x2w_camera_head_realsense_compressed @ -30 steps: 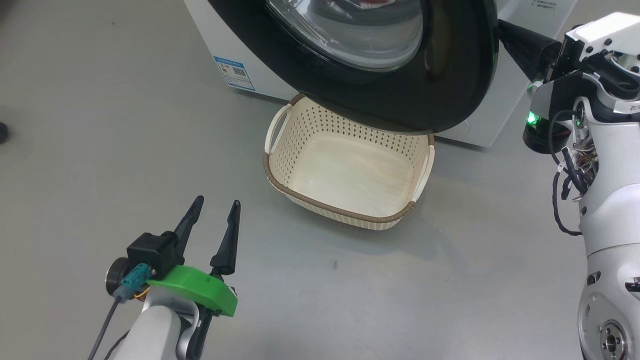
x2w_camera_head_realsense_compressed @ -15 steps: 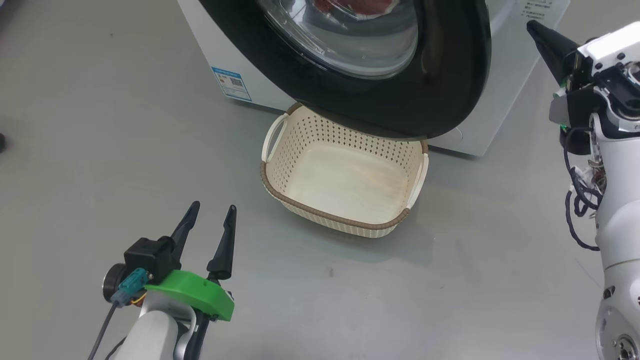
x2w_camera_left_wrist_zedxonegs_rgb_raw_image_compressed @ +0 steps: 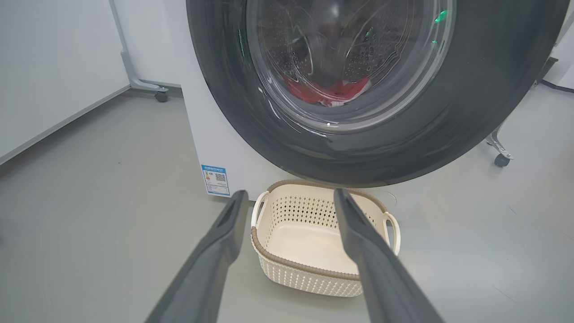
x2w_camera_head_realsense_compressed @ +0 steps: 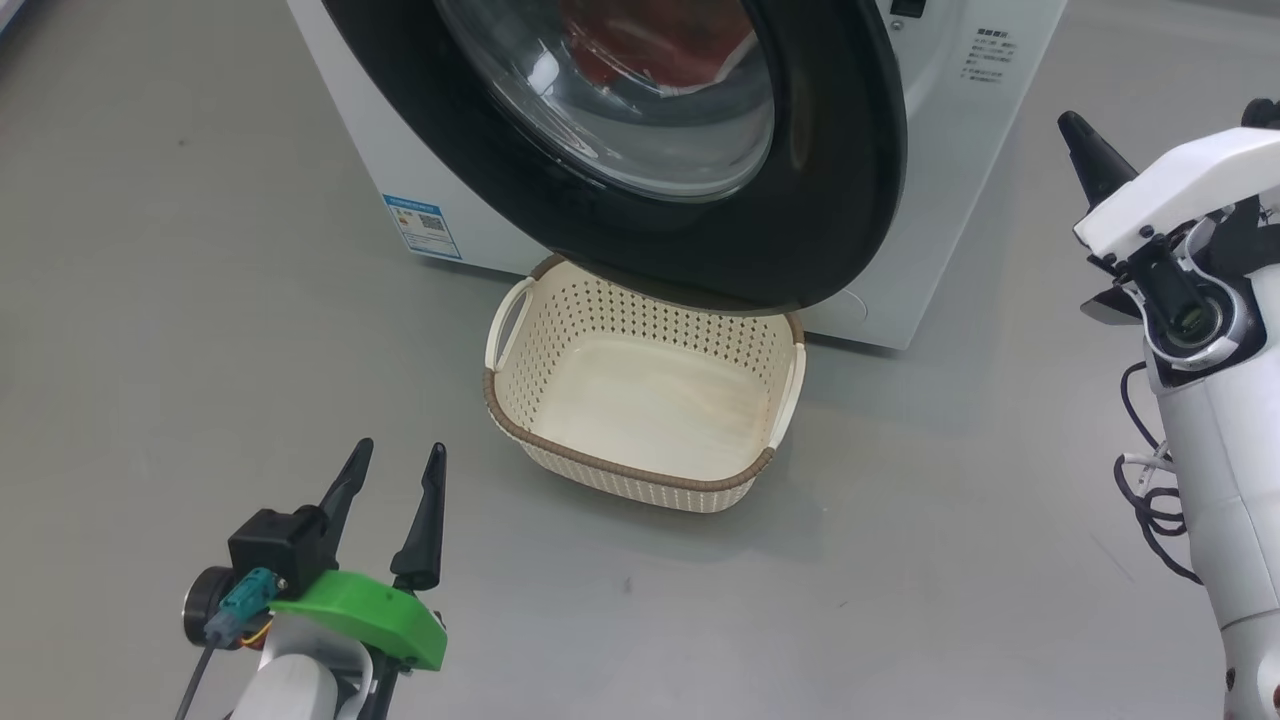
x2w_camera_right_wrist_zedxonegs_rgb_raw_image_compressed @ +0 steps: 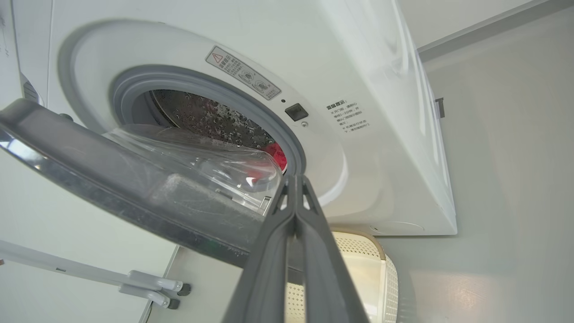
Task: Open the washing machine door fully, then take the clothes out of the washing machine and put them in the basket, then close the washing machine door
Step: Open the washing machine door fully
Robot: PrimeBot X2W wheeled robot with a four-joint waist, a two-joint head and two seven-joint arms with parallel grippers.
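Right gripper (x2w_camera_head_realsense_compressed: 1080,135) has backed off the washing machine door (x2w_camera_head_realsense_compressed: 830,200) and now sits well apart on its right, fingers pressed together. The door hangs part-open above the basket (x2w_camera_head_realsense_compressed: 625,472). The red clothes (x2w_camera_left_wrist_zedxonegs_rgb_raw_image_compressed: 325,92) still lie inside the washing machine (x2w_camera_head_realsense_compressed: 940,150). Left gripper (x2w_camera_head_realsense_compressed: 398,455) stays low, fingers spread. The head camera itself has shifted.

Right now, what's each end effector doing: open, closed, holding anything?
Left end effector: open, empty.
Right end effector: closed, holding nothing.
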